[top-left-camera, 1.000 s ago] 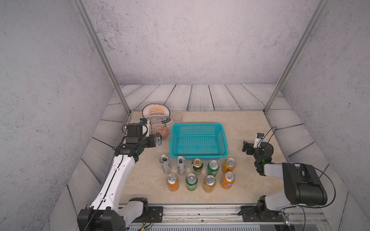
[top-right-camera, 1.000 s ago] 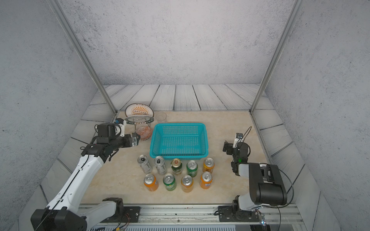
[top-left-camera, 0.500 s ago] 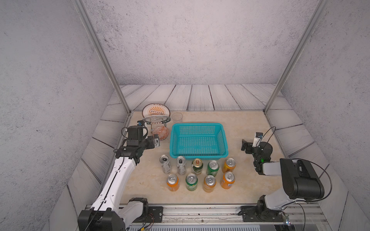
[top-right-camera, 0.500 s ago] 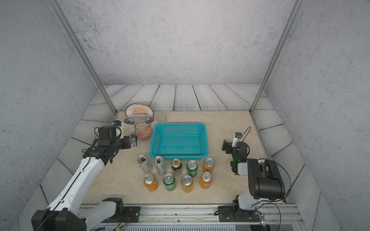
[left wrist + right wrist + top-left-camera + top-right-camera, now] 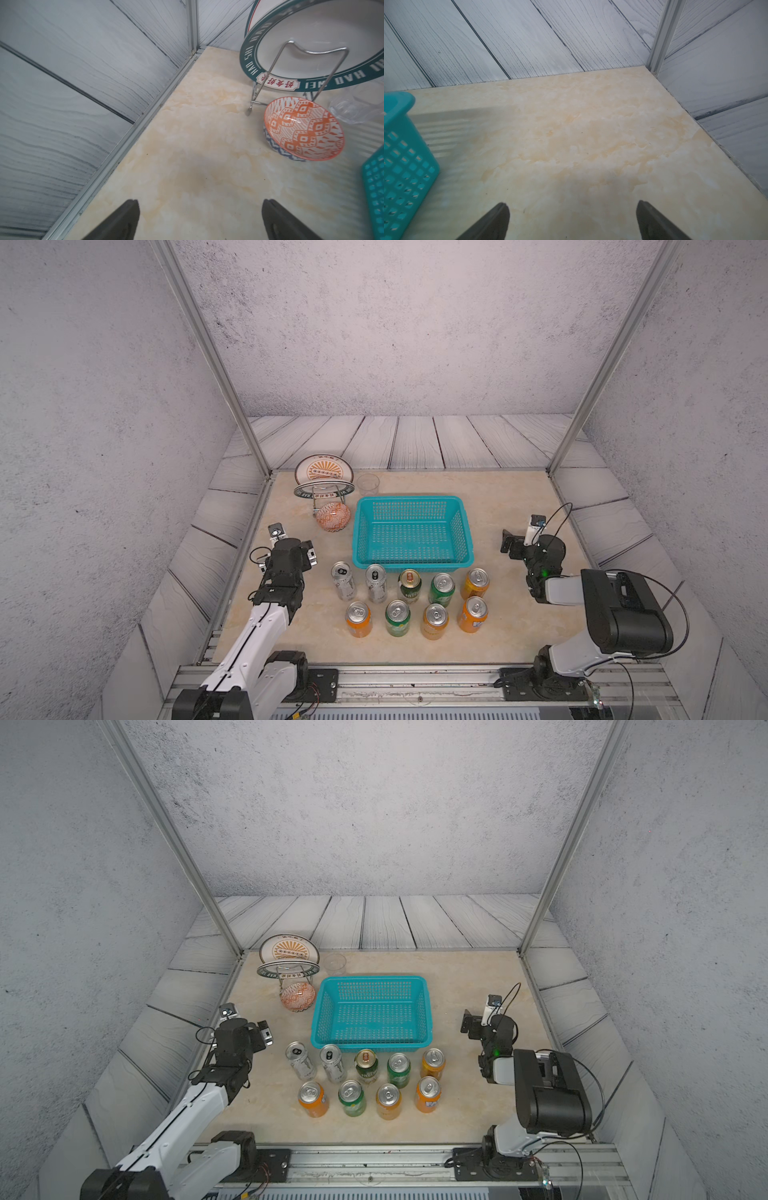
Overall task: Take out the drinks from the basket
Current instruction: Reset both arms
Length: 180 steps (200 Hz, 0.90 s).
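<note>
The teal basket (image 5: 412,500) (image 5: 371,980) stands mid-table with nothing in it; a corner of it shows in the wrist views (image 5: 374,197) (image 5: 400,166). The drinks stand upright on the table in two rows in front of it. The back row holds two silver cans (image 5: 343,581) (image 5: 375,583), a gold-topped green can (image 5: 410,586), a green can (image 5: 441,590) and an orange can (image 5: 476,583). In the front row are an orange can (image 5: 358,619), a green one (image 5: 397,618) and two orange ones (image 5: 434,621) (image 5: 473,615). My left gripper (image 5: 300,549) (image 5: 200,207) hangs open left of the cans. My right gripper (image 5: 513,542) (image 5: 573,207) is open right of the basket. Neither holds anything.
A wire rack with patterned plates (image 5: 325,479) and an orange patterned bowl (image 5: 333,517) stand behind the left gripper, left of the basket. A clear plastic cup (image 5: 368,484) sits behind the basket. Metal frame posts (image 5: 262,464) (image 5: 555,464) rise at the back corners.
My left gripper has drawn back from beside the bowl toward the front left, still open. The right arm has hardly moved.
</note>
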Tool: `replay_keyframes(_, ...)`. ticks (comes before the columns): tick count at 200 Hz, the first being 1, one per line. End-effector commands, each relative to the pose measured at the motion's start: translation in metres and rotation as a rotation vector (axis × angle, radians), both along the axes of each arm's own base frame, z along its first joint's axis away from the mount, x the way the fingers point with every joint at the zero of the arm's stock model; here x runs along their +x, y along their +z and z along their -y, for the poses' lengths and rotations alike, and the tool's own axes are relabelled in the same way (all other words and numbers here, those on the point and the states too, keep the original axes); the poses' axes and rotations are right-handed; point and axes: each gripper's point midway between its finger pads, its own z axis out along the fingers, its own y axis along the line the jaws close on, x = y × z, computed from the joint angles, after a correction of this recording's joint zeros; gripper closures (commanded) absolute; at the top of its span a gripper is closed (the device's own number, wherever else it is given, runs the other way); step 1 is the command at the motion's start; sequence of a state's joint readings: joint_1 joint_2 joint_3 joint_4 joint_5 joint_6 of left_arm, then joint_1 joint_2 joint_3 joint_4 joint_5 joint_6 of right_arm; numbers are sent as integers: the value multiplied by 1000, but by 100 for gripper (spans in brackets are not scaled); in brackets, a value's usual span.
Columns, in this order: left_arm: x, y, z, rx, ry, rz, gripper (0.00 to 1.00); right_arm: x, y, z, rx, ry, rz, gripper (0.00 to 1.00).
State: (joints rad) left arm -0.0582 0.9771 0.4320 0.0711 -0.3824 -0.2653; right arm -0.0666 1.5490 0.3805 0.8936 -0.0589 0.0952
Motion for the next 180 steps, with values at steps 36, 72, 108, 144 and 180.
replay_keyframes(36, 22, -23, -5, 58, -21, -16, 1, 5, 1, -1, -5, 7, 6, 0)
replay_keyframes(72, 41, -18, 8, 47, -119, 47, 1, 5, 1, -1, -7, 6, 6, 1)
replay_keyframes(108, 60, -17, 10, -1, -184, 107, 1, 5, 2, -1, -6, 6, 10, 0)
replay_keyframes(144, 72, -18, 16, 3, -256, 155, 1, 5, 1, 0, -7, 5, 8, 0)
replay_keyframes(180, 76, -37, 19, 6, -279, 200, 1, 5, 1, -2, -6, 9, 8, 0)
